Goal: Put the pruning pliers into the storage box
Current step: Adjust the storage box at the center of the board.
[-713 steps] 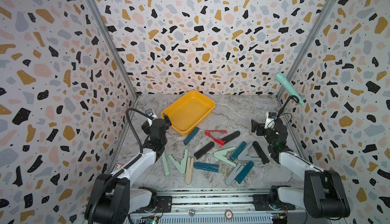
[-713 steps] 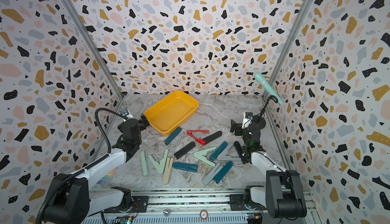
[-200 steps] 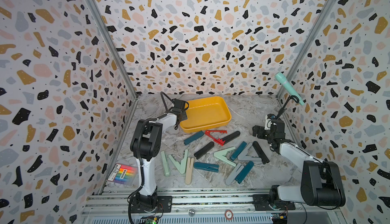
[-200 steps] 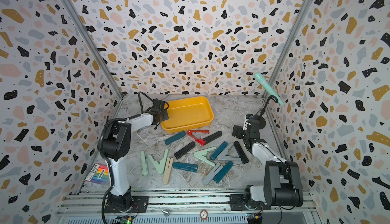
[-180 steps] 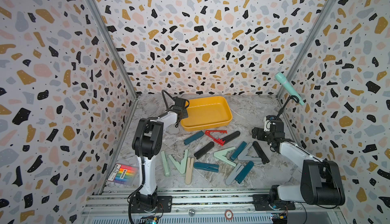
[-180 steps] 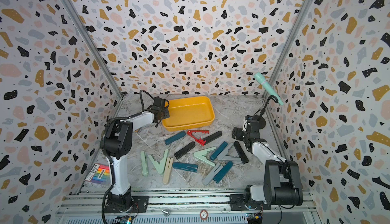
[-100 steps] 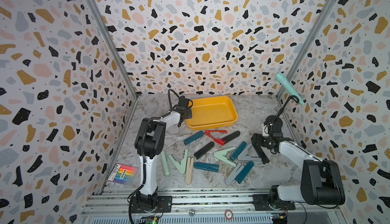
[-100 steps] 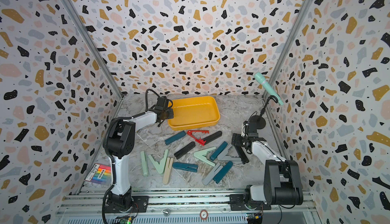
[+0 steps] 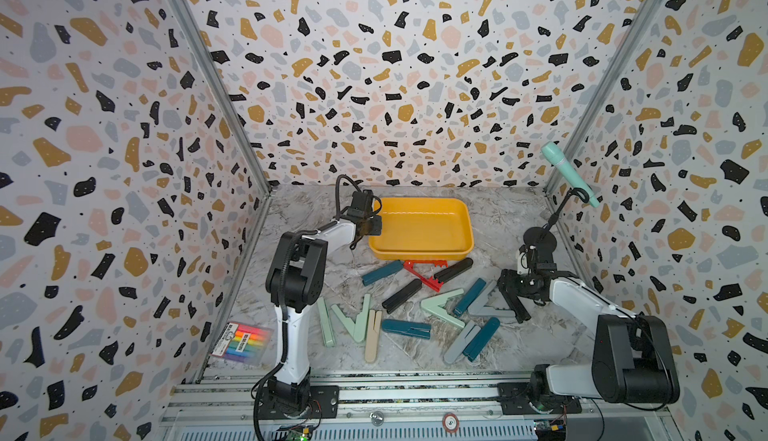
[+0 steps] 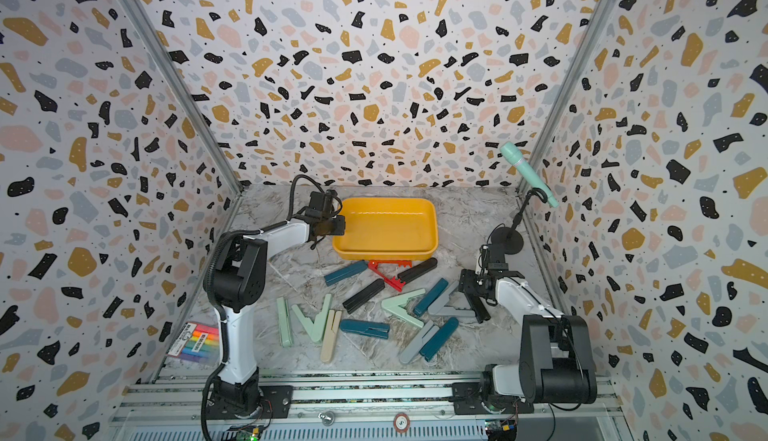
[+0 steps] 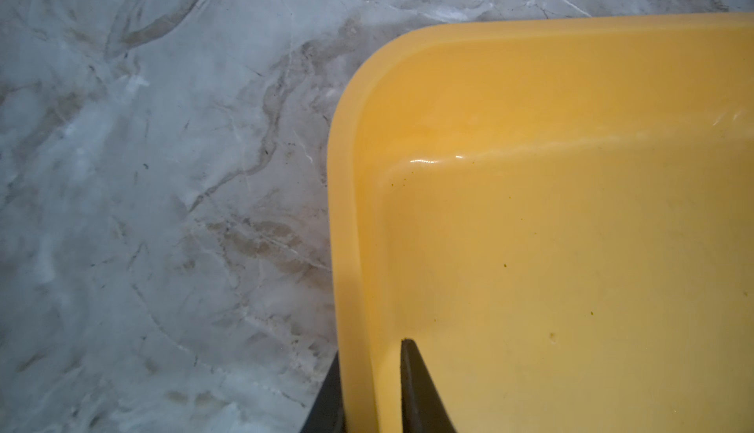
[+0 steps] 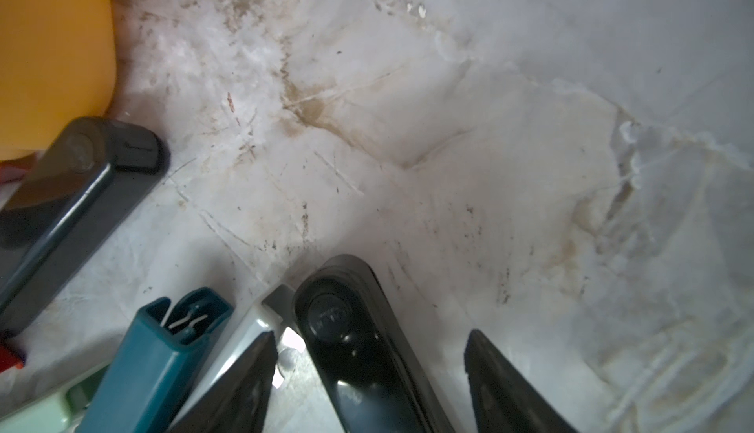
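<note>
The yellow storage box (image 9: 419, 227) (image 10: 386, 227) lies at the back of the marble floor with nothing in it. My left gripper (image 9: 372, 225) (image 11: 369, 386) is shut on its left rim (image 11: 355, 247), one finger inside the wall and one outside. Several pruning pliers lie scattered in front of the box: red (image 9: 424, 274), dark teal (image 9: 382, 272), black (image 9: 455, 269), mint (image 9: 442, 308) and grey (image 9: 486, 306). My right gripper (image 9: 513, 297) (image 12: 371, 382) is open and low, its fingers on either side of a black pliers (image 12: 355, 349), with a gap on one side.
A mint-green microphone (image 9: 567, 173) on a black stand (image 9: 540, 241) rises at the far right, just behind my right arm. A pack of rainbow markers (image 9: 243, 341) lies at the front left by the wall. Patterned walls close in three sides.
The left gripper has dragged and turned the box to the right, square to the back wall. The right gripper has come down over the black pliers and its jaws have narrowed.
</note>
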